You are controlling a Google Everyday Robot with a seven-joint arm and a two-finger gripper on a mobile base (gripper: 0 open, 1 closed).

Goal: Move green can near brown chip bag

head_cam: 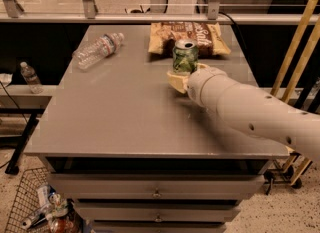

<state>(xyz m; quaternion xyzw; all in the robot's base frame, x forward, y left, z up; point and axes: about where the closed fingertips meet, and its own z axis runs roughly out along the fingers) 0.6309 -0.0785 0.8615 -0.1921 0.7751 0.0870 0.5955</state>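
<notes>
The green can (185, 57) stands upright with its silver top showing, just in front of the brown chip bag (188, 36), which lies flat at the table's far edge. My gripper (183, 75) reaches in from the right on a thick white arm. Its cream fingers (176, 80) are shut around the lower part of the can. The can overlaps the bag's front edge in the camera view; whether it rests on the table or hangs just above it I cannot tell.
A clear plastic water bottle (97, 50) lies on its side at the far left of the grey table (115, 117). Drawers sit below the tabletop. A wire basket (35, 207) with litter stands on the floor at the lower left. Yellow poles (295, 42) stand to the right.
</notes>
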